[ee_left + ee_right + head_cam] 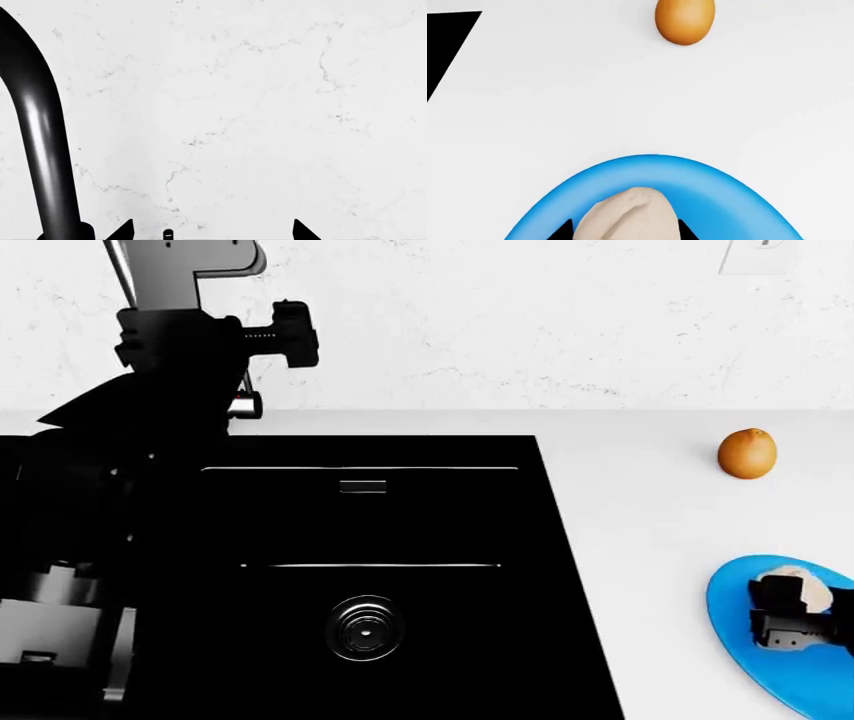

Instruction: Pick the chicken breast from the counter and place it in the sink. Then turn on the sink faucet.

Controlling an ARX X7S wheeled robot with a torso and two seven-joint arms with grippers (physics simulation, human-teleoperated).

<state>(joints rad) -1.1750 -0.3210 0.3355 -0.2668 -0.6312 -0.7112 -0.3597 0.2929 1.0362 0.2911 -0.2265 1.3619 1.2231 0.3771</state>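
the right gripper (624,232) sits spread around the chicken breast (626,215); squeeze softly, then lift straight up.

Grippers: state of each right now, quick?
Left gripper: open, holding nothing, beside the sink faucet.
Right gripper: fingers either side of the chicken breast; closure unclear.

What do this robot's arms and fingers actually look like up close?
The left arm is a bulky black shape with light grey metal sections. The right gripper is boxy and black. In the wrist views the fingers show only as pointed black tips. No cables or markings are visible.
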